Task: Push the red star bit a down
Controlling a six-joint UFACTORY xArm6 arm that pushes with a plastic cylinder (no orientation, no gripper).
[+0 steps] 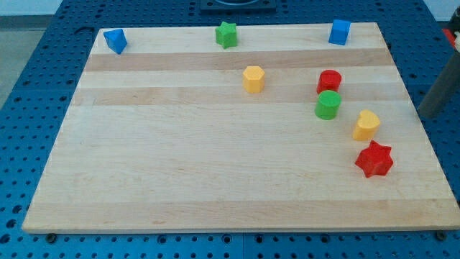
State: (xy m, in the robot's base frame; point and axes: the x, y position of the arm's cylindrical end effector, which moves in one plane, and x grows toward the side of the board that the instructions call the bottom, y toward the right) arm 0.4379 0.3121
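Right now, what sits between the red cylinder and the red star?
In the camera view, the green cylinder and a yellow block lie between the red cylinder and red star.

the rod [440, 90] at the view's right is blurred and cut off by the right edge, so only its lower length shows. my tip [428, 115] is smeared; whether it touches the wooden board there cannot be told. the dark fixture [233, 3] at the view's top is cropped by the top edge.
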